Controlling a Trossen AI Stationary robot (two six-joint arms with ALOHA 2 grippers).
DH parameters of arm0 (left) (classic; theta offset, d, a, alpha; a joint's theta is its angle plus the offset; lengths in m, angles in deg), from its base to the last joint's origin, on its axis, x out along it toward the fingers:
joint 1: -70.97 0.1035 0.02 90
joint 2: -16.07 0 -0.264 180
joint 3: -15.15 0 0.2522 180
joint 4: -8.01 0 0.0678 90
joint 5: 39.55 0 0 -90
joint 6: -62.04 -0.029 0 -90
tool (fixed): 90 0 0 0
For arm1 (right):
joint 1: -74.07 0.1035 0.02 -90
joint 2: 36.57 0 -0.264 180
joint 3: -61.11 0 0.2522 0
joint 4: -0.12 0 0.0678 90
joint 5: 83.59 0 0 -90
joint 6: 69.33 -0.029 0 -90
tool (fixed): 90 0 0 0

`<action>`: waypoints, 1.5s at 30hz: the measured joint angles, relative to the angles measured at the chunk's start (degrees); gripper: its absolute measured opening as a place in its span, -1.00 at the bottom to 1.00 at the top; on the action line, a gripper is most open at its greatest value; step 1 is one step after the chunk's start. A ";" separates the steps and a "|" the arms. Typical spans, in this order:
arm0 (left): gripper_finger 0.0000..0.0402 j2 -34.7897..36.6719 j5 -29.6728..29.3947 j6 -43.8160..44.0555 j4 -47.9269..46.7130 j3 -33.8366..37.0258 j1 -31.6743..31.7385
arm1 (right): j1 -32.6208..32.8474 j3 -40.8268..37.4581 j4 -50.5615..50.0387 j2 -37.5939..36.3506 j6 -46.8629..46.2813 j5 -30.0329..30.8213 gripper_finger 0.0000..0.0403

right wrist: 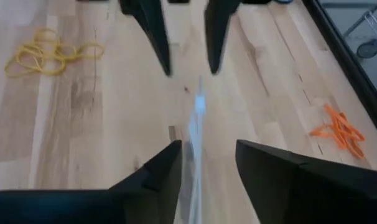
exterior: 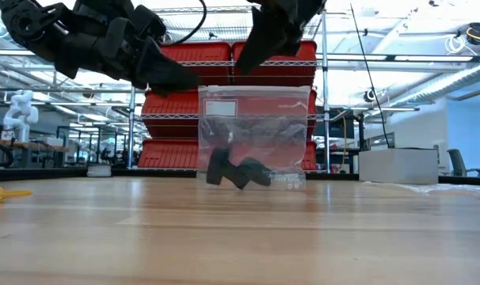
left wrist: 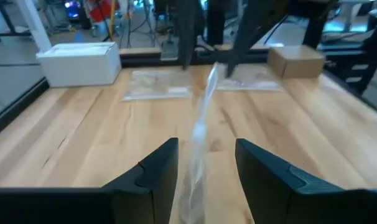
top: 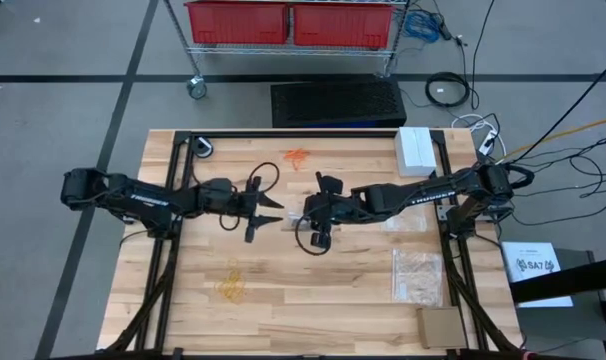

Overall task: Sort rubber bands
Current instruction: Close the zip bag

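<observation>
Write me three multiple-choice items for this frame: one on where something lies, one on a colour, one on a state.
1. Where do the yellow rubber bands lie?
A. On the bare table top
B. Beside the white box
C. On the cardboard box

2. What colour is the loose cluster nearest the table's far edge?
A. Yellow
B. Orange
C. Black

3. How do the left gripper's fingers stand?
A. Shut on the bag
B. Shut on nothing
C. Open, either side of the bag's edge

Answers:
1 A: the low view shows them on the table top.
2 B: the orange rubber bands lie there; the yellow rubber bands lie nearer.
3 C: the left gripper shows a gap beside the plastic.
</observation>
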 joint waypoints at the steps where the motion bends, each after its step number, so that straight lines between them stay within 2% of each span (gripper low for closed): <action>1: -0.17 0.00 -0.38 -0.33 -0.65 0.00 0.00 | 0.00 0.00 0.45 0.00 0.06 0.00 -0.23; 11: -0.17 -0.02 -2.50 -1.40 -0.21 0.00 0.00 | -1.13 0.13 6.95 2.03 0.85 -1.50 -0.23; 21: -0.17 -2.97 -2.55 -2.01 1.42 -0.02 0.00 | -2.03 0.07 7.43 5.74 0.81 -1.53 -0.25; 24: -0.17 -4.11 -2.56 -2.02 2.42 -0.07 0.00 | -2.03 0.07 7.02 6.01 0.78 -1.51 -0.34; 29: -0.17 -4.85 -2.58 -1.99 4.03 -0.10 0.00 | -2.05 0.07 7.22 6.03 0.82 -1.29 -0.62; 33: -0.18 -4.85 -2.58 -1.97 4.01 -0.59 0.00 | -2.05 0.07 8.45 6.03 2.10 -1.49 -0.69; 37: -0.30 -4.86 -2.58 -2.01 3.96 -0.87 0.00 | -2.05 0.07 8.43 6.03 2.29 -1.51 -0.62; 45: -0.75 -4.87 -2.49 -4.55 3.54 -0.87 0.00 | -2.94 0.07 8.51 6.03 2.31 -1.67 -0.48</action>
